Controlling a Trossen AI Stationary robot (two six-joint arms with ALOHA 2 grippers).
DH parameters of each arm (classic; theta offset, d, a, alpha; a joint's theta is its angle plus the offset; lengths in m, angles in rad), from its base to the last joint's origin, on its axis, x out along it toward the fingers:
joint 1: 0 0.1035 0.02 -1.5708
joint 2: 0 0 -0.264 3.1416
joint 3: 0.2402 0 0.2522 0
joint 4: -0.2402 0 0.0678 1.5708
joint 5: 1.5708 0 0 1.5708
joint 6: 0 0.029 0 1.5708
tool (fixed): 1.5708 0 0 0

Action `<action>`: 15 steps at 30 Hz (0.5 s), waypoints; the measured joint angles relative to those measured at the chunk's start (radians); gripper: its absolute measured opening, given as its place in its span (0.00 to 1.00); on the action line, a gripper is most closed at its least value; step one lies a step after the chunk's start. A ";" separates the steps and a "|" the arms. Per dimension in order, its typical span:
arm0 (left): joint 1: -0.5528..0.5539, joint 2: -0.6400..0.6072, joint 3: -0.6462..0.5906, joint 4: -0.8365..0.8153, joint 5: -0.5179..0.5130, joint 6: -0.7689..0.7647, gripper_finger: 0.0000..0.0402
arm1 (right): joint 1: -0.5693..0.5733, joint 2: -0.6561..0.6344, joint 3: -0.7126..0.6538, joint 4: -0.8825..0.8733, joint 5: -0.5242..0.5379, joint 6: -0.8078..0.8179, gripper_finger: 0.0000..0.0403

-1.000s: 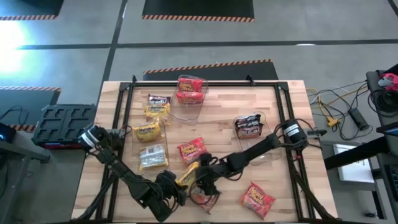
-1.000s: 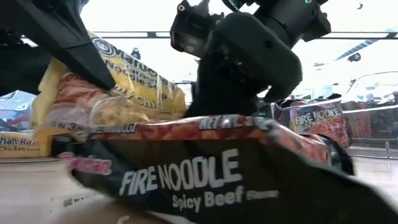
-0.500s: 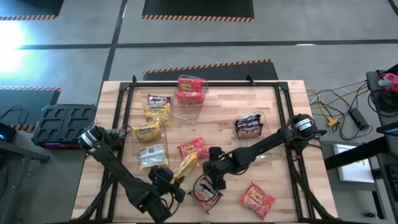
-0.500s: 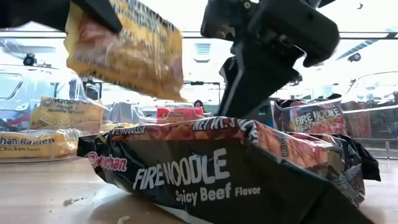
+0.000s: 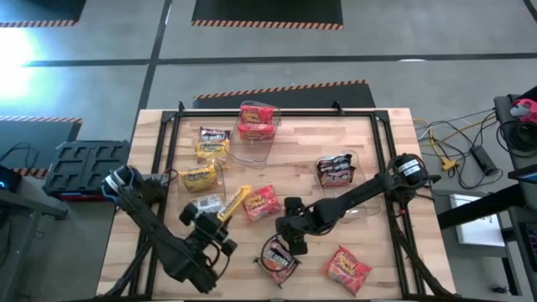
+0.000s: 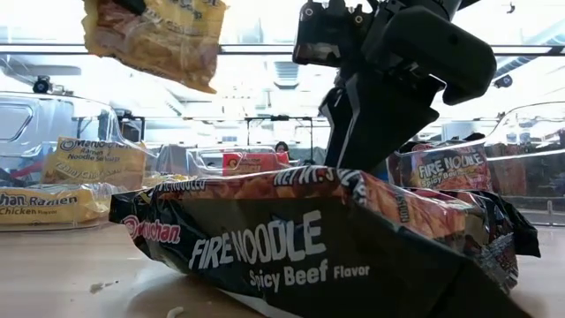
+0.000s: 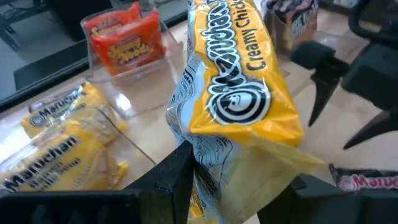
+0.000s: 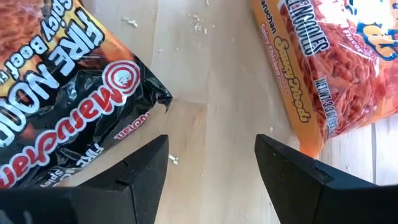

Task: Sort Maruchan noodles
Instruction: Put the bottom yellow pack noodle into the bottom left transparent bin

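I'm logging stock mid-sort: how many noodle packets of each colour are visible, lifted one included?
Red packets: 4
Yellow packets: 4
Dark packets: 4
Total: 12, as far as the high view shows

My left gripper point(image 5: 220, 216) holds a packet point(image 5: 233, 204) above the table point(image 5: 294, 151); my right gripper point(image 5: 295, 241) hangs between two packets point(image 5: 278, 258) point(image 5: 261, 202).

Left hand point(image 5: 220, 220) raised, fingers clamped; right hand point(image 8: 208, 163) low over table, fingers spread.
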 joint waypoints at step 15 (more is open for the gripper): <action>-0.084 -0.389 -0.470 0.026 0.032 -0.069 0.29 | 0.000 0.000 0.000 0.017 -0.002 0.001 0.57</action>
